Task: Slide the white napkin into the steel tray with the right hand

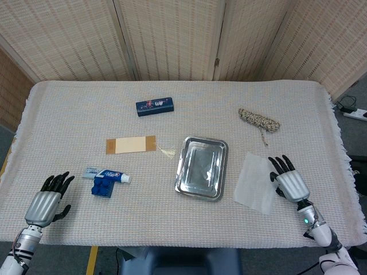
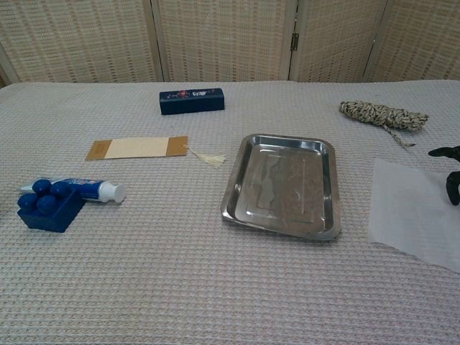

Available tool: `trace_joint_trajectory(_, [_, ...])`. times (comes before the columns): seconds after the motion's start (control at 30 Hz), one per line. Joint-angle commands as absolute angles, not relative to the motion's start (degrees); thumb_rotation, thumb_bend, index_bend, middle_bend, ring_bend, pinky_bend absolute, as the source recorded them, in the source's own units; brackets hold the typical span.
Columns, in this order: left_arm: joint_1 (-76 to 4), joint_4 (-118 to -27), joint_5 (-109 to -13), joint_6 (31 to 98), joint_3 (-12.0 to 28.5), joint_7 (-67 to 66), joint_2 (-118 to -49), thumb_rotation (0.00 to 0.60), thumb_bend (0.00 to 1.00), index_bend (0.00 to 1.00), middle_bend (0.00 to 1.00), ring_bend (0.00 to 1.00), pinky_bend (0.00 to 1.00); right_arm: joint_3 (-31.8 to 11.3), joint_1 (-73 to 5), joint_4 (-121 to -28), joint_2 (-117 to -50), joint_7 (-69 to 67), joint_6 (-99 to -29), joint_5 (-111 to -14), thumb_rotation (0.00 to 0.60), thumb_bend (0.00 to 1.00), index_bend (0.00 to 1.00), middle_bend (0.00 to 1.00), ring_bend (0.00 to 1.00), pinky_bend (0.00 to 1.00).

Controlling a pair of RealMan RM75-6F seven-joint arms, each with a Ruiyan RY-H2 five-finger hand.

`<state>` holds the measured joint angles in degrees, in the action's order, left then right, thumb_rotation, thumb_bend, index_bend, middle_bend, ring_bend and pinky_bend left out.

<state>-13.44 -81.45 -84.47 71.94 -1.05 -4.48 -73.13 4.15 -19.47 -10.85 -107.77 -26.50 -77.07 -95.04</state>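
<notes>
two hands sit on the bench [image 1: 172, 240], one at each near corner. the right hand [image 1: 288, 182] lies flat with its fingers spread, and its dark fingertips [image 1: 276, 165] rest on the right edge of the white napkin [image 1: 256, 183]. it holds nothing. in the chest view only the fingertips show at the right edge. the napkin lies flat on the cloth, just beside the steel tray [image 1: 202, 168], with a thin strip of cloth between them. nothing lies in that strip. the tray has nothing in it, and its raised rim faces the napkin.

a coil of rope [image 1: 259, 120] lies further back from the napkin, with a loose end pointing toward it. left of the tray is a flat brown and cream card [image 1: 131, 144] with a small tassel [image 1: 167, 151]. near that, a toothpaste tube [image 1: 106, 174] leans on a little blue block [image 1: 102, 188]. a dark blue box [image 1: 155, 106] lies far back.

the left hand [image 1: 48, 200] rests well apart from all of it, fingers a bit apart, holding nothing.
</notes>
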Motion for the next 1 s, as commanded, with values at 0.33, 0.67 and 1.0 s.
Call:
trace_joint_trajectory(0.33, [-13.17,-81.13,-84.50,72.89,-0.79,-5.27,-73.40,0.600,0.44,0.00,0.00,0.00,0.00,3.84,-20.29,-10.60,-108.50,-28.39,-76.71,-94.44,0.600,0.55,0.63,0.19,0.13,0.00])
trace_joint_trajectory(0.67, [-13.04,-81.19,-84.80,73.42,-0.77,-5.30,-73.38,0.600,0.44,0.00,0.00,0.00,0.00,2.22,-20.94,-11.65,-108.55,-31.29,-82.40,-93.27,0.600,0.61,0.64,0.21,0.13,0.00])
trace_joint_trajectory(1.0, [-12.95,-81.48,-84.94,73.46,-0.96,-5.81,-73.30,0.600,0.44,0.00,0.00,0.00,0.00,-1.87,-23.87,-16.54,-105.85,-35.69,-93.29,-91.15,0.600,0.61,0.64,0.21,0.14,0.00])
